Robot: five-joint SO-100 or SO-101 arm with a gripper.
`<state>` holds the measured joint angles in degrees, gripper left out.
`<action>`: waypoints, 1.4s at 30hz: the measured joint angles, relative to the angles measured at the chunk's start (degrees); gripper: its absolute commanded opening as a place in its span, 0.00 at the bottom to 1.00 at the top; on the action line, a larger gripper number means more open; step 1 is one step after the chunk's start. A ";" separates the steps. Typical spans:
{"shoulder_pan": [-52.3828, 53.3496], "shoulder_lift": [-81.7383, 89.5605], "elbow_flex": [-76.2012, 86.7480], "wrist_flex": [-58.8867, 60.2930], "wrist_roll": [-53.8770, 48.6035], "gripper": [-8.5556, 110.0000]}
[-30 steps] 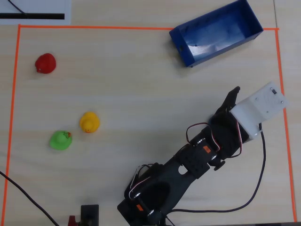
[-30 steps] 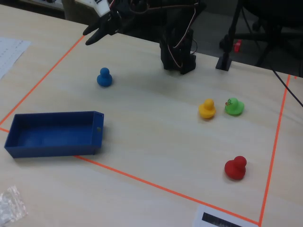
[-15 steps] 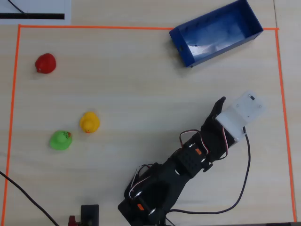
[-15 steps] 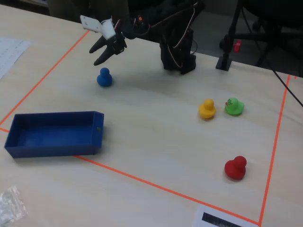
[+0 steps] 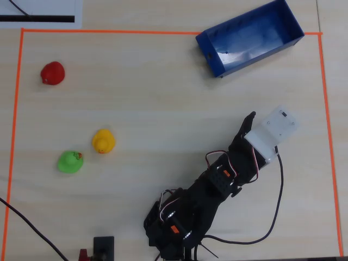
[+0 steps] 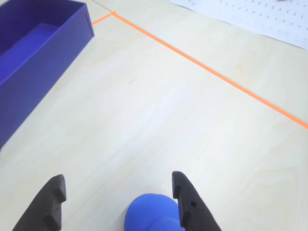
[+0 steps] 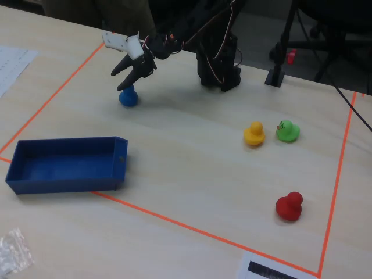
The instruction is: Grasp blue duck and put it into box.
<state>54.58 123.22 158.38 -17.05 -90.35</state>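
The blue duck (image 7: 128, 97) stands on the table about a box length from the box in the fixed view. In the wrist view it (image 6: 151, 211) lies low between my fingers, close to the right finger (image 6: 187, 202). My gripper (image 6: 117, 177) is open and hangs just above the duck (image 7: 119, 80). In the overhead view the gripper (image 5: 254, 120) and its white camera block hide the duck. The dark-blue box (image 5: 260, 56) is empty at the top right; it also shows in the wrist view (image 6: 43, 82) and the fixed view (image 7: 64, 183).
A red duck (image 5: 53, 73), a yellow duck (image 5: 103, 141) and a green duck (image 5: 70, 161) sit at the left in the overhead view. Orange tape (image 5: 109, 31) frames the work area. A crumpled plastic bag (image 7: 14, 250) lies outside it.
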 measured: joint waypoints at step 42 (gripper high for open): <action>3.25 -14.59 8.17 -12.57 -5.10 0.29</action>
<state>57.83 108.63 166.55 -29.62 -95.45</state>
